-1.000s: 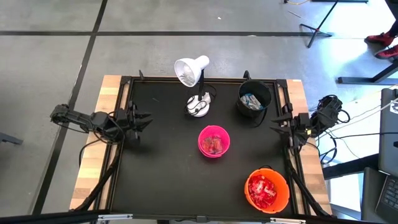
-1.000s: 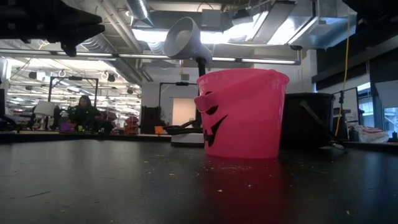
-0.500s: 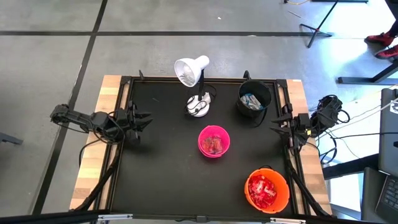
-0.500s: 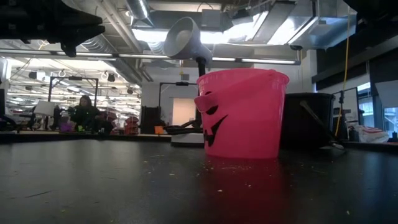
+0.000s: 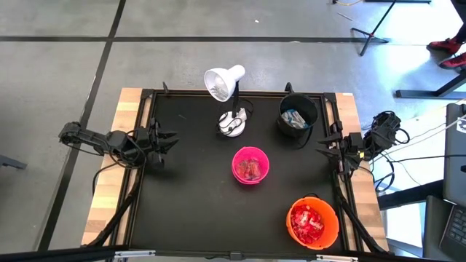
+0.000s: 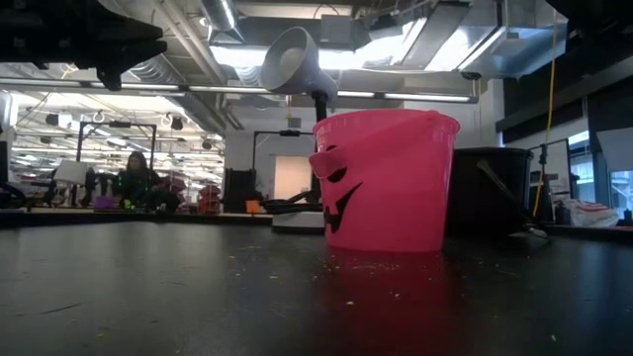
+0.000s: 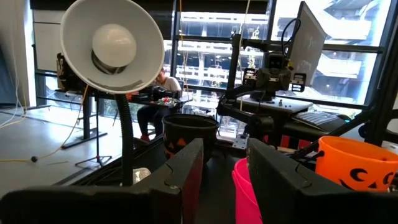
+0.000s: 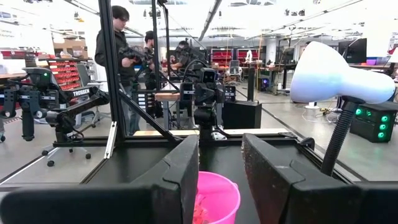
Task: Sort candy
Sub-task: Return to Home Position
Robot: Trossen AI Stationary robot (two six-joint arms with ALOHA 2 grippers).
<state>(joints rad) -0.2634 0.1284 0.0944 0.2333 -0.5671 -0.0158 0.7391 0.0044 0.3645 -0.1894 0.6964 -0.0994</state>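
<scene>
Candy lies in three buckets: red packets (image 5: 251, 169) in the pink bucket (image 5: 239, 161), red packets (image 5: 309, 222) in the orange bucket (image 5: 329, 234), and white-and-blue bars (image 5: 294, 118) in the black bucket (image 5: 312, 109). My left gripper (image 5: 169, 138) hangs open over the table's left edge, pointing right. My right gripper (image 5: 322, 144) is open at the right edge, pointing left. Between my left gripper's fingers (image 7: 225, 168) I see the black bucket (image 7: 189, 127) and the pink rim (image 7: 244, 186). My right gripper (image 8: 219, 168) faces the pink bucket (image 8: 217, 196).
A white desk lamp (image 5: 226, 84) stands on its base (image 5: 233, 124) near the far edge, left of the black bucket. The black tabletop (image 5: 189, 196) has a raised frame around it. People (image 8: 115, 37) stand in the room beyond the table.
</scene>
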